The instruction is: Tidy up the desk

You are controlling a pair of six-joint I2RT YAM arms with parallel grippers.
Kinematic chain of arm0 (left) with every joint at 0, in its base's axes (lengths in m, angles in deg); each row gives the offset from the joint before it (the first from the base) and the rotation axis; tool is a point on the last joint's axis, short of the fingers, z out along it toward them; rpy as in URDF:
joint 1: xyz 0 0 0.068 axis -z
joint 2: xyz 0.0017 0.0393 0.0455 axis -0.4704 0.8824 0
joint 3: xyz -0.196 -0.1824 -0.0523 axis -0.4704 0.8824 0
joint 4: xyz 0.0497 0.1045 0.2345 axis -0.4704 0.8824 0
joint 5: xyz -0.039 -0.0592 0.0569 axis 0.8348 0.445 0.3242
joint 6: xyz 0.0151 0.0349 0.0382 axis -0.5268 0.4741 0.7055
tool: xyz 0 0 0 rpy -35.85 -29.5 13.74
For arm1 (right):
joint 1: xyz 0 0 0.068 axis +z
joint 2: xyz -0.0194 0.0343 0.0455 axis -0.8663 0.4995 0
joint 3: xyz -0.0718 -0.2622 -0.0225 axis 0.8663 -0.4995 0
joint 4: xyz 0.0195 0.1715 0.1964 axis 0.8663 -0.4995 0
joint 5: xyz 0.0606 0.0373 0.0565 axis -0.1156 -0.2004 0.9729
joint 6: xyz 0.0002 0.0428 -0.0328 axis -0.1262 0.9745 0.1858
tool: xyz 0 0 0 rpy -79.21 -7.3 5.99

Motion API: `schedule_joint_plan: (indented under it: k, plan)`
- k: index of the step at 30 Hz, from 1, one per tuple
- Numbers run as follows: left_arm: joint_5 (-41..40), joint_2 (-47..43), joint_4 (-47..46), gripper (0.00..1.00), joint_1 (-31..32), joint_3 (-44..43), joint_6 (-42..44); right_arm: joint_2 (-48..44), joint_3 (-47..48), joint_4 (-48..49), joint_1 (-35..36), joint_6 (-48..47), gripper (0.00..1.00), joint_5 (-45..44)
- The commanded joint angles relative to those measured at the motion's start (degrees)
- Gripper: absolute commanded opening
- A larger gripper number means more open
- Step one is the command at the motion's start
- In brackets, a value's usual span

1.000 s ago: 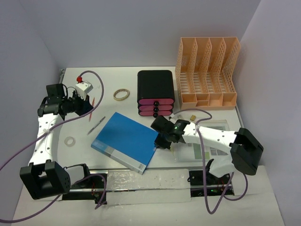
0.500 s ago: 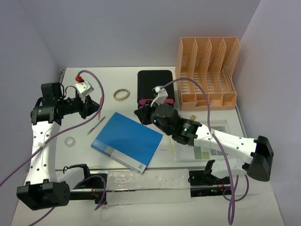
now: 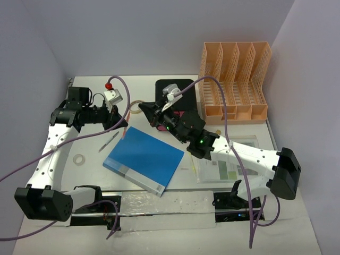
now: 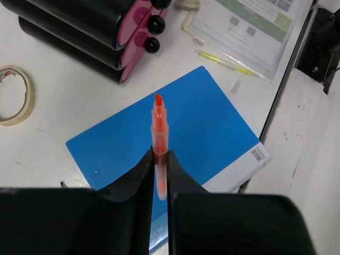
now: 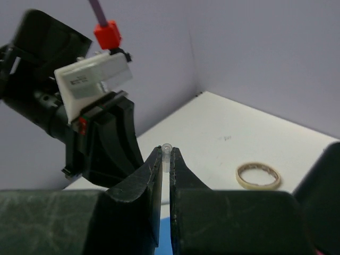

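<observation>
Surface: the white surface (image 3: pixel 93 171) spans the overhead view, with a metal rail (image 3: pixel 159 204) at its near edge under both arm bases.
Left arm: the left arm (image 3: pixel 50 143) reaches out over the far left of the surface, its wrist pointing right.
Left jaws: nearly closed, clamped on an orange highlighter (image 4: pixel 158 125). The left wrist view and the overhead view show this. The uncapped tip sticks out past the jaws, above the blue notebook.
Small ring: a pale ring (image 3: pixel 79 159) lies flat near the left arm, seen only from overhead.
Pen: a thin pen (image 3: pixel 109 142) lies slanted just left of the notebook.
Tape roll: a beige tape roll (image 3: pixel 137 107) lies flat. It appears in all three views (image 4: pixel 13 95) (image 5: pixel 258 175).
Blue notebook: the blue notebook (image 3: pixel 143 158) lies flat and skewed at mid-surface. The left wrist view shows a barcode at its corner (image 4: pixel 186 138).
Right jaws: nearly closed, pinching a small clear piece (image 5: pixel 167 150) whose rounded end pokes up between them. The overhead view is too coarse to show it. The right wrist view looks straight at the left wrist's black fingers (image 5: pixel 114 143).
Right arm: the right arm (image 3: pixel 249 156) stretches left across the black box.
Black box: the black box with pink drawers (image 3: pixel 178 87) is partly hidden overhead. Its knobs are plain in the left wrist view (image 4: pixel 79 26).
Plastic sleeve: a clear sleeve holding a printed sheet (image 3: pixel 228 170) lies flat, with a yellow-green pen (image 4: pixel 223 59) along its edge.
File rack: an orange slotted rack (image 3: pixel 234 82) stands upright at the far right.
</observation>
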State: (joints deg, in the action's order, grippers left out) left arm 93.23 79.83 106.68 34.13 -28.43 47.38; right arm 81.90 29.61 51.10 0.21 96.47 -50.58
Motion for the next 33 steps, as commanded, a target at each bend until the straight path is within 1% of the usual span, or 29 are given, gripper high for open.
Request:
schedule_joint_plan:
  k: [1, 4, 6, 10, 14, 17, 18, 21, 24, 33]
  plan:
    - [0.6, -0.1, 1.2, 0.00, 1.3, -3.4, -1.3, 0.6, -1.6, 13.7, -1.4, -2.0, 0.00, 9.7]
    - [1.8, 0.2, 2.0, 0.00, 1.5, -3.3, -1.9, 1.5, -1.7, 15.1, -1.5, -1.4, 0.00, 13.3]
    - [1.8, 0.1, 2.3, 0.00, 1.8, -3.3, -1.9, 2.2, -1.3, 15.3, -1.5, -1.0, 0.00, 13.7]
    - [-0.8, 0.8, 2.5, 0.00, 1.9, -3.3, -4.2, 3.1, -1.3, 15.3, -1.7, -0.5, 0.00, 15.4]
    - [1.1, 0.8, 3.7, 0.00, 1.9, -3.0, -3.5, 3.1, -1.4, 14.9, -2.0, 0.1, 0.00, 14.8]
    - [0.9, 0.5, 4.9, 0.00, 2.0, -3.7, -3.8, 2.5, -1.0, 12.0, -3.1, 0.6, 0.00, 15.1]
    - [0.7, 0.3, 6.0, 0.00, 2.1, -4.1, -3.7, 2.1, -0.6, 10.2, -3.9, 1.3, 0.00, 16.5]
    - [1.0, -0.1, 9.1, 0.00, 2.6, -4.2, -0.1, 0.9, -0.7, 7.4, -5.0, 2.8, 0.00, 21.6]
    - [1.2, -0.6, 10.4, 0.00, 3.5, -3.0, 3.7, 0.2, -1.3, 6.8, -5.0, 2.0, 0.00, 22.5]
    - [2.0, -0.3, 8.7, 0.00, 4.6, -1.5, 3.3, 0.8, -1.5, 5.9, -5.2, 2.3, 0.00, 22.0]
